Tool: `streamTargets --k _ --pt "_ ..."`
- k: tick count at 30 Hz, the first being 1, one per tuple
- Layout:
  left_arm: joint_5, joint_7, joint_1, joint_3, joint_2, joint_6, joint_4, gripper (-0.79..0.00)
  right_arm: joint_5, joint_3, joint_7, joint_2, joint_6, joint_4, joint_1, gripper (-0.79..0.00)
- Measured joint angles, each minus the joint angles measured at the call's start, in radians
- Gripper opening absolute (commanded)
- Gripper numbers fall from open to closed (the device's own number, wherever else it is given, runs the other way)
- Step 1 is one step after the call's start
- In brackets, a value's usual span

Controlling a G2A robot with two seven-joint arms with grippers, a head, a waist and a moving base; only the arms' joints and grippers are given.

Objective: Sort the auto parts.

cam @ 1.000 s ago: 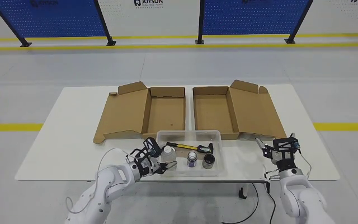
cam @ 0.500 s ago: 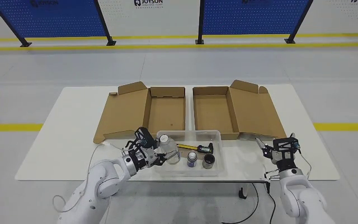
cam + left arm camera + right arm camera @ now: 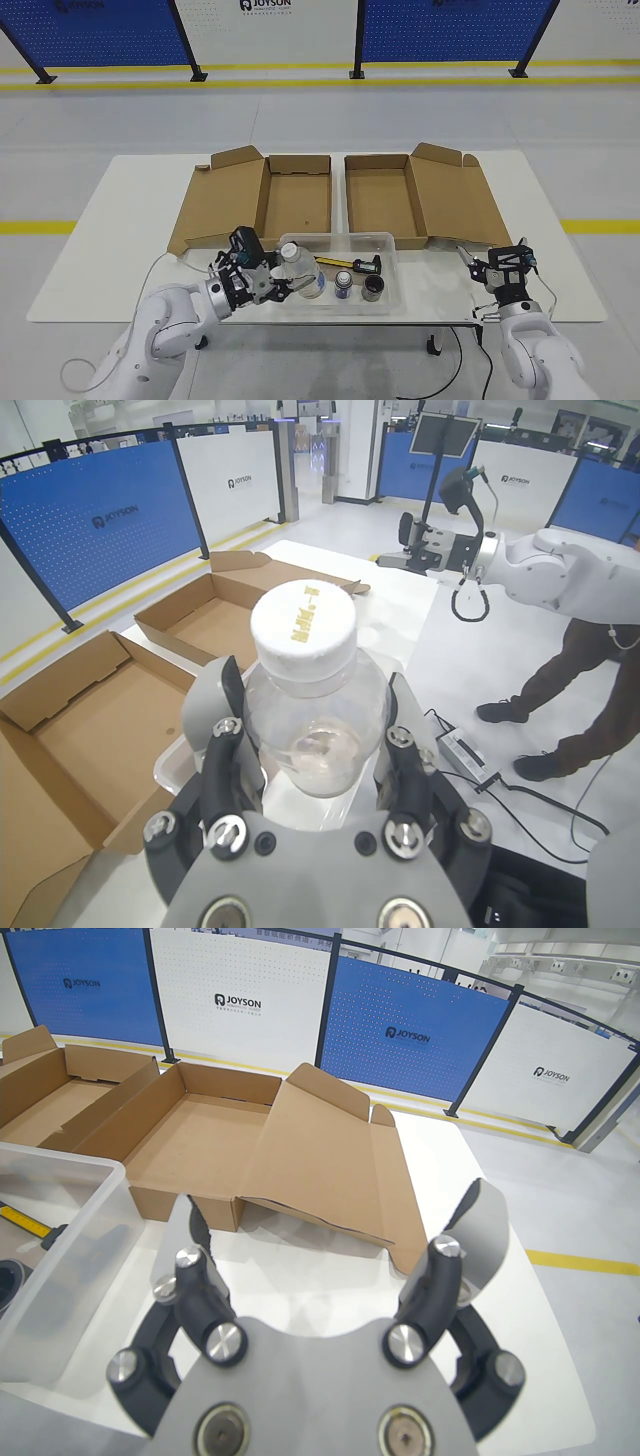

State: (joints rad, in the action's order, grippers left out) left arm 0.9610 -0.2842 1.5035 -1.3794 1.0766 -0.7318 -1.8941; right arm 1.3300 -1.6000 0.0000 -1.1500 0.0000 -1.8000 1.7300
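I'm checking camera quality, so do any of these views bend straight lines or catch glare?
Left wrist view: strong wide-angle bending, the fence panels lean and bow; faint highlights on the clear bottle in the left pincer. Right wrist view: the fence's top edge curves; the open box flap throws a soft shadow on the table. Top view: lines stay straight, light even, no harsh glare.

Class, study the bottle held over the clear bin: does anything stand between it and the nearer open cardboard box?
Only the far rim of the clear bin lies between the bottle, shut in the left gripper, and the left cardboard box. The bottle seems held above that rim, so nothing visible blocks the way.
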Motion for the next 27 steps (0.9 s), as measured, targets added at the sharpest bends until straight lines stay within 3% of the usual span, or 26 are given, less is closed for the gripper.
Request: streamTargets --k 7,13,20,27 --pt "0.101 0.05 -0.049 0.029 0.007 0.091 -0.001 -0.785 0.0 0.0 0.0 0.0 0.0 0.0 0.0 0.0" --pt "0.209 0.069 -0.134 0.098 0.026 0.291 0.022 -0.785 0.0 0.0 0.0 0.0 0.0 0.0 0.0 0.0" --pt "0.233 0.03 -0.264 0.209 0.06 0.509 0.114 -0.785 0.0 0.0 0.0 0.0 0.0 0.0 0.0 0.0" --pt "0.315 0.028 -0.379 0.319 0.096 0.671 0.227 -0.785 0.0 0.0 0.0 0.0 0.0 0.0 0.0 0.0"
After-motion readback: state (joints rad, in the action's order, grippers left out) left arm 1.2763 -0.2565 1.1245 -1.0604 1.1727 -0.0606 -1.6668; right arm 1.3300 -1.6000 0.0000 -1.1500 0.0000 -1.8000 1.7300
